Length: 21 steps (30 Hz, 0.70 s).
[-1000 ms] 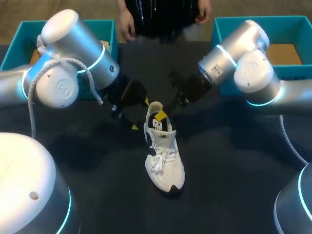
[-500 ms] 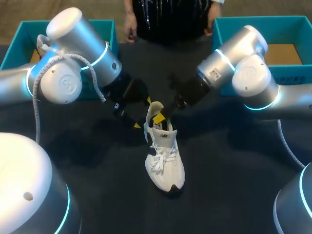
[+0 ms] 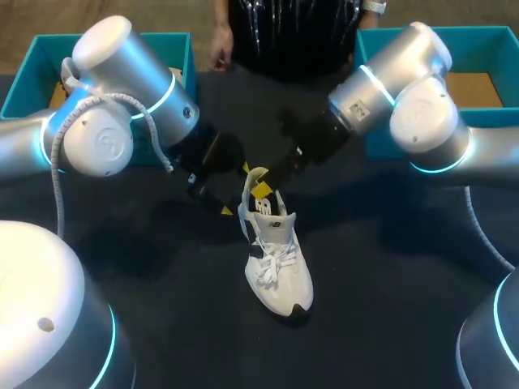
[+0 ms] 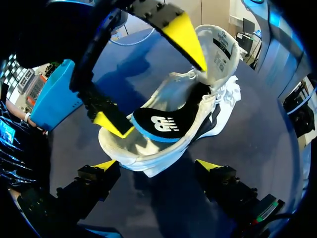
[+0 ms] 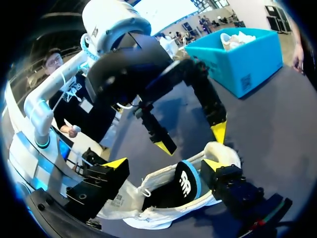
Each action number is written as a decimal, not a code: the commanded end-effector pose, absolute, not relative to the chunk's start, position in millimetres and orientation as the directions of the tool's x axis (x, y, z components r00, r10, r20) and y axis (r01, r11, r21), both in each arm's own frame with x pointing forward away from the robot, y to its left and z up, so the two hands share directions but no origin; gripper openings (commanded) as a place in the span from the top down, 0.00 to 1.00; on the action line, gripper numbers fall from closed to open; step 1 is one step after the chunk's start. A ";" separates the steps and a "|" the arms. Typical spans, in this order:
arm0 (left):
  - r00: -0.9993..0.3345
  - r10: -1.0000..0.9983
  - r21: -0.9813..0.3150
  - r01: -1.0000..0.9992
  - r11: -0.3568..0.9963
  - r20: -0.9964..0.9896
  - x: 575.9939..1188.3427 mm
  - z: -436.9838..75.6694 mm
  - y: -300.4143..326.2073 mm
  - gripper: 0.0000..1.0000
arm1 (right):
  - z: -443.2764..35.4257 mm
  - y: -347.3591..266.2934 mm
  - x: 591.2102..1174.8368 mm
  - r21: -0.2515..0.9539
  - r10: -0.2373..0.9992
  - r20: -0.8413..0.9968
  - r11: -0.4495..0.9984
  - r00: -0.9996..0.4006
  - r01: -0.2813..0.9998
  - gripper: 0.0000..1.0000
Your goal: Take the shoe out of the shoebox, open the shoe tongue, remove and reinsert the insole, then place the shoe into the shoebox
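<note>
Right jaws: the right gripper (image 5: 165,166) stands wide apart with both tips at the shoe's mouth. One tip is over the insole, clear of the tongue (image 4: 220,49), and the other is at the heel collar. Nothing looks pinched.
Left jaws: the left gripper (image 4: 157,164) is also apart, one tip by the back of the heel and the other off the shoe's side. I see no clear contact.
Shoe: the white shoe (image 3: 277,263) lies in the middle of the head view on the dark table (image 3: 389,267), toe toward the lower edge, out of both boxes.
Insole: the black, blue-edged insole (image 4: 158,121) is bowed up inside the shoe.
Handling: the shoe is likely light with a soft upper that caves under pressure, so it is best steadied at the stiffer heel. The insole looks thin and floppy, so pinch its raised heel edge.
Around: teal shoeboxes sit at upper left (image 3: 24,81) and upper right (image 3: 478,31), well apart from the shoe.
In the way: four fingers crowd the heel, and the loose laces (image 3: 272,267) may snag.
</note>
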<state>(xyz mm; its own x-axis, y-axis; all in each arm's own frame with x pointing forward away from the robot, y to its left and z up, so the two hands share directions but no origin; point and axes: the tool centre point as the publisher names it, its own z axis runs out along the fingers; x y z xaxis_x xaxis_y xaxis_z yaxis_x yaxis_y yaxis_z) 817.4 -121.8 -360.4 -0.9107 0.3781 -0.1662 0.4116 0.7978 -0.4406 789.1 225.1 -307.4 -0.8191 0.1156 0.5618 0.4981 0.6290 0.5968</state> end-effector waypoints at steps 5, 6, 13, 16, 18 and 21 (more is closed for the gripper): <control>-0.910 0.379 -0.443 0.413 0.795 -0.169 811.4 -361.9 -121.1 0.00 | -284.5 222.2 791.4 0.667 0.156 0.504 0.554 -0.850 0.498 0.00; -0.910 0.378 -0.442 0.413 0.797 -0.169 811.5 -361.9 -121.2 0.00 | -283.2 221.8 792.3 0.679 0.165 0.494 0.540 -0.853 0.498 0.00; -0.908 0.390 -0.451 0.416 0.790 -0.155 813.1 -358.9 -119.8 0.00 | -281.9 218.2 795.2 0.766 0.251 0.432 0.405 -0.866 0.499 1.00; -0.908 0.389 -0.448 0.415 0.792 -0.155 813.5 -358.9 -118.8 0.00 | -280.4 215.5 797.2 0.707 0.322 0.422 0.468 -0.847 0.530 1.00; -0.909 0.387 -0.449 0.414 0.792 -0.156 813.5 -359.0 -118.8 0.00 | -280.2 212.1 797.1 0.655 0.382 0.405 0.513 -0.831 0.555 1.00; -0.909 0.385 -0.453 0.413 0.790 -0.157 813.3 -359.2 -118.9 0.00 | -278.8 211.1 797.3 0.654 0.394 0.411 0.500 -0.822 0.567 1.00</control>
<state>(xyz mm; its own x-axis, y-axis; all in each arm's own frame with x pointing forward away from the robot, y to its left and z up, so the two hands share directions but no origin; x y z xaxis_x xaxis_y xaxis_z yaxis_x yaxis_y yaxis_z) 814.7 -119.8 -358.6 -0.9097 0.3855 -0.1545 0.4121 0.7916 -0.4511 799.5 210.6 -289.7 -0.8280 0.3205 0.4602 0.5605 0.4472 0.6970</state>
